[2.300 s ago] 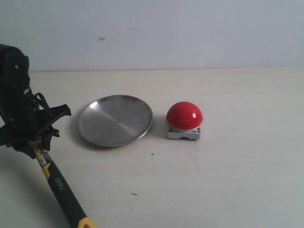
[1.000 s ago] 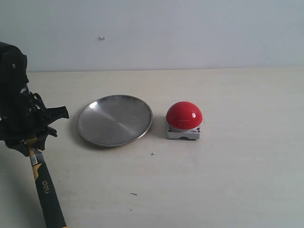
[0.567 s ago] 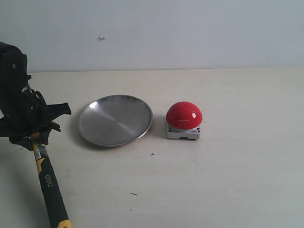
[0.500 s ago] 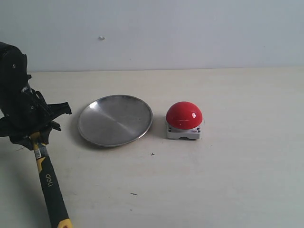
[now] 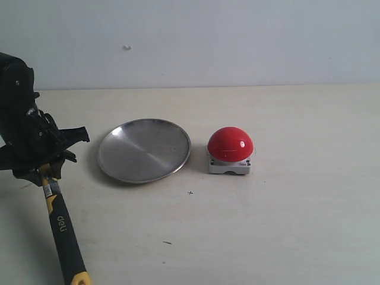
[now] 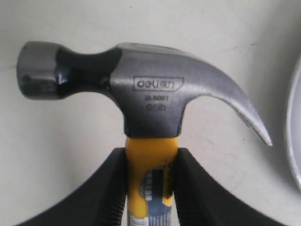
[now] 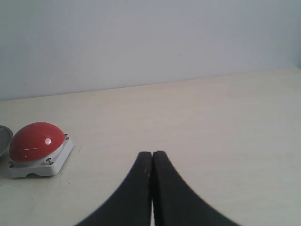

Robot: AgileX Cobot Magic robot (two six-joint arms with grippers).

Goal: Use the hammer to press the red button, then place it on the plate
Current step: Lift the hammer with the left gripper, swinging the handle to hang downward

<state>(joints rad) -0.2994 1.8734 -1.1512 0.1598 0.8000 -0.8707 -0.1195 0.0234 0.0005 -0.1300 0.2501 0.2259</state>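
My left gripper [image 5: 43,168] is shut on the hammer [image 5: 61,231] at the far left of the table, gripping the yellow neck just under the head. The black-and-yellow handle slants down toward the near edge. In the left wrist view the dark metal head [image 6: 141,92] stands beyond the left gripper [image 6: 150,155], its claw pointing toward the plate's rim [image 6: 296,141]. The silver plate [image 5: 144,149] lies right of that gripper, with nothing on it. The red button [image 5: 230,144] sits right of the plate on its grey base. My right gripper [image 7: 152,154] is shut on nothing, apart from the red button [image 7: 35,141].
A pale wall rises behind the beige table [image 5: 297,225]. A few small dark specks [image 5: 168,242] lie on the table in front of the plate. The right arm does not show in the exterior view.
Over the last second the left gripper has turned slightly with the hammer, the handle now slanting more steeply in the exterior view. Plate, button and right gripper are unchanged.
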